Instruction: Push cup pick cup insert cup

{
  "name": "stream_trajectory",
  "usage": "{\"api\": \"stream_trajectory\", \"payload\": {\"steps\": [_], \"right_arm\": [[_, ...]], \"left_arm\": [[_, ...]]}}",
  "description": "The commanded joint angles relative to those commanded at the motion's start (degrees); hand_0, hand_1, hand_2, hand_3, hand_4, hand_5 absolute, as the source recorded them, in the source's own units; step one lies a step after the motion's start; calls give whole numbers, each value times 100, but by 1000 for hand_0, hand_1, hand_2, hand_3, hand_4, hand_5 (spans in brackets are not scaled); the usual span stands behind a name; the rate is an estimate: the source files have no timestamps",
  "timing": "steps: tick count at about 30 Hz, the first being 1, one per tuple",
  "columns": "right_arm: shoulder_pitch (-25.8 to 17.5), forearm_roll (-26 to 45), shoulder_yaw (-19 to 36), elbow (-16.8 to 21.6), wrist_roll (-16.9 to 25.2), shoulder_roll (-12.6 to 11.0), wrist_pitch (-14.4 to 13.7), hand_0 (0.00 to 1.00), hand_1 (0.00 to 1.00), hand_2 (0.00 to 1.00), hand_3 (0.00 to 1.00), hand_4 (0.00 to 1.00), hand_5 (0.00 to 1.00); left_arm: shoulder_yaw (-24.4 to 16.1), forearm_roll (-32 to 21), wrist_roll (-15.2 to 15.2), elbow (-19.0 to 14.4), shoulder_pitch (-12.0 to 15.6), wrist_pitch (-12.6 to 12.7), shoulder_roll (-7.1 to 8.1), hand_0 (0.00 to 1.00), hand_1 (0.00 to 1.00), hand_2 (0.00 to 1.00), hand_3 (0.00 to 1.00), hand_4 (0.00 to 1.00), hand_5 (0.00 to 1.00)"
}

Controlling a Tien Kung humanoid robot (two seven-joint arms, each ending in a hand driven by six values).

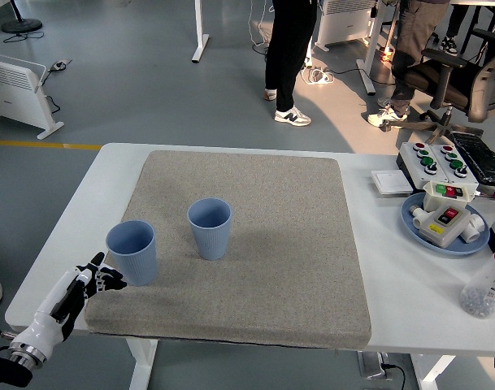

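Two blue-grey cups stand upright on a grey felt mat. One cup is at the mat's left edge, the other cup is a little right and further back, apart from it. My left hand comes in from the lower left with its fingers stretched out, the fingertips just left of the near cup's base, holding nothing. I cannot tell if they touch the cup. The right arm is out of view.
At the table's right side sit a blue plate carrying a button box, a control box with coloured buttons, and a clear bottle. Persons and an office chair stand beyond the table's far edge.
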Motion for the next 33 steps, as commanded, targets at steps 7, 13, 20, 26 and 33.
{"api": "stream_trajectory", "payload": {"steps": [7,13,20,26,33], "right_arm": [[18,42,-36,2,5,12,-5,529,504,550,551,112,830],[23,59,-57,5,2,20,-4,529,504,549,551,111,828],[35,111,-89,3,11,26,-9,529,504,549,550,110,828],[63,222,-166,1,33,31,-18,529,504,549,550,109,830],[80,260,-199,2,38,34,-18,529,504,549,551,108,827]], "left_arm": [[139,21,6,202,-214,31,-25,568,542,454,392,623,998],[248,2,-17,388,-384,44,-62,570,544,454,393,622,998],[386,-40,-57,634,-638,98,-86,572,544,454,393,620,998],[474,-93,-98,858,-850,129,-114,568,529,452,392,617,998],[586,-161,-147,1053,-1021,160,-161,567,528,450,390,616,998]]}}
